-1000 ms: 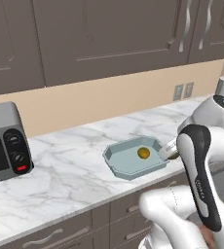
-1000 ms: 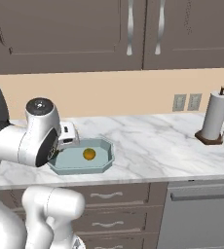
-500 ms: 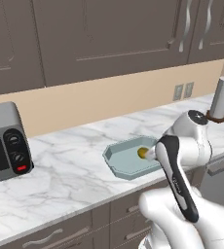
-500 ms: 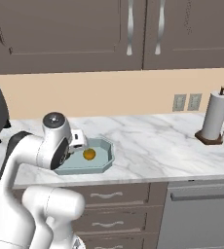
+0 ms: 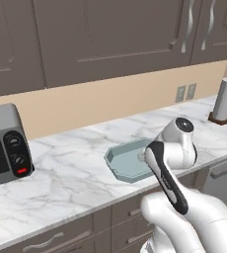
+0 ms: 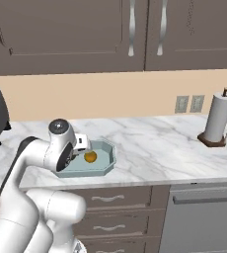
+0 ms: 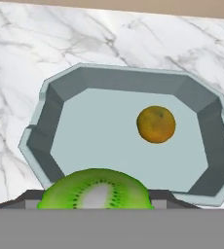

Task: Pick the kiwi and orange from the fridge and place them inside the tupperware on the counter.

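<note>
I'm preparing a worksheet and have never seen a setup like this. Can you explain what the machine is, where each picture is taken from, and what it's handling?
It is a rendered kitchen with a white robot arm on a driving base. Two pictures come from cameras behind the arm, left and right; the third looks along its hand. On the marble counter sits a blue-grey tupperware with the orange inside. The kiwi, green face up, shows at the near rim by the gripper; whether it is gripped cannot be told. A toaster oven and paper towel roll stand aside.
</note>
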You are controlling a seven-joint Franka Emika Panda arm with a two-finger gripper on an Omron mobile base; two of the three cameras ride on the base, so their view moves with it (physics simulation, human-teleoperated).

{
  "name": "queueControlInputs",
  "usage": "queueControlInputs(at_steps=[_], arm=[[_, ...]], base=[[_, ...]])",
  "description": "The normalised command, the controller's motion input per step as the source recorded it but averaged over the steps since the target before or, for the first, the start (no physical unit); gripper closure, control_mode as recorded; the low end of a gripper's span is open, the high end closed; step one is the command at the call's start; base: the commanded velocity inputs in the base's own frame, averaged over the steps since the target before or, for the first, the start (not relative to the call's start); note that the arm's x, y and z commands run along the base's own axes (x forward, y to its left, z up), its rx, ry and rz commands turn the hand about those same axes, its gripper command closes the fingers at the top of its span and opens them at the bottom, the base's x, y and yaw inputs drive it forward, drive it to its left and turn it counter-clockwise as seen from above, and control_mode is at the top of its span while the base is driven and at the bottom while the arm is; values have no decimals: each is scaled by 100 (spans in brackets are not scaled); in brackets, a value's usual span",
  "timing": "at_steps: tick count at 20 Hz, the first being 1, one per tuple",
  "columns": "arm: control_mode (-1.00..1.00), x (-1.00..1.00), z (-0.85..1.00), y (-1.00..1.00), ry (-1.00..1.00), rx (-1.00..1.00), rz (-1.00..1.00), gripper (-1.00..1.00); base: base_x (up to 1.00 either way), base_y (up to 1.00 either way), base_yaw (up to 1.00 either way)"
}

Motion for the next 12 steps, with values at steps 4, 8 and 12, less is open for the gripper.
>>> queueControlInputs(at_steps=[4,8,12], arm=[[-100,32,-15,4,1,0,-4,100],[-100,31,-22,5,0,0,-4,100],[-100,33,-32,7,0,0,-4,100]], base=[[0,0,0],[0,0,0],[0,0,0]])
